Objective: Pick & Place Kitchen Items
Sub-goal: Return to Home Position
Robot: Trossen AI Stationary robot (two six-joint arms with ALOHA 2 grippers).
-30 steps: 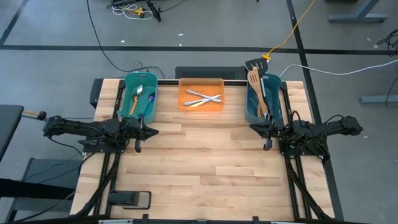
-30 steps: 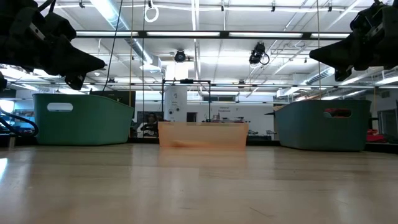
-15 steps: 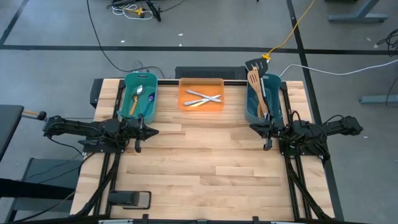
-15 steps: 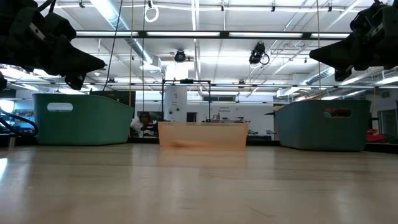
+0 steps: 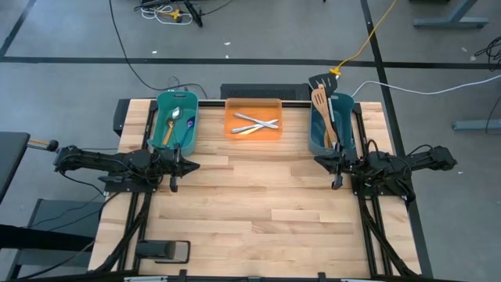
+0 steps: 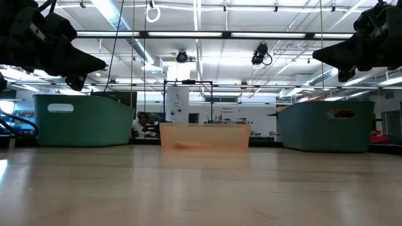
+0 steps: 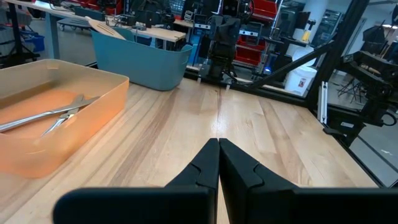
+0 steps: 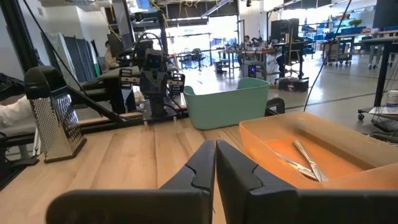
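While the left claw (image 5: 186,164) and right claw (image 5: 324,162) hang closed and empty above the counter (image 5: 258,211), we note spoons (image 5: 176,116) in the left teal tub (image 5: 177,95), silver cutlery (image 5: 254,122) in the orange tray (image 5: 232,117), wooden spatulas (image 5: 320,100) in the right teal tub (image 5: 344,125).

Free room: counter (image 5: 258,211) centre and lower frame, save for the grater at lower left, lay bare. Obstacles stood along upper edge: left teal tub (image 5: 177,95), orange tray (image 5: 254,101), right teal tub (image 5: 347,117). Mid-frame sides held left hand (image 5: 194,164), right hand (image 5: 318,161).

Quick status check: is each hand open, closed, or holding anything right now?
Left hand: closed, empty, over the table near the left tub.
Right hand: closed, empty, over the table near the right tub.
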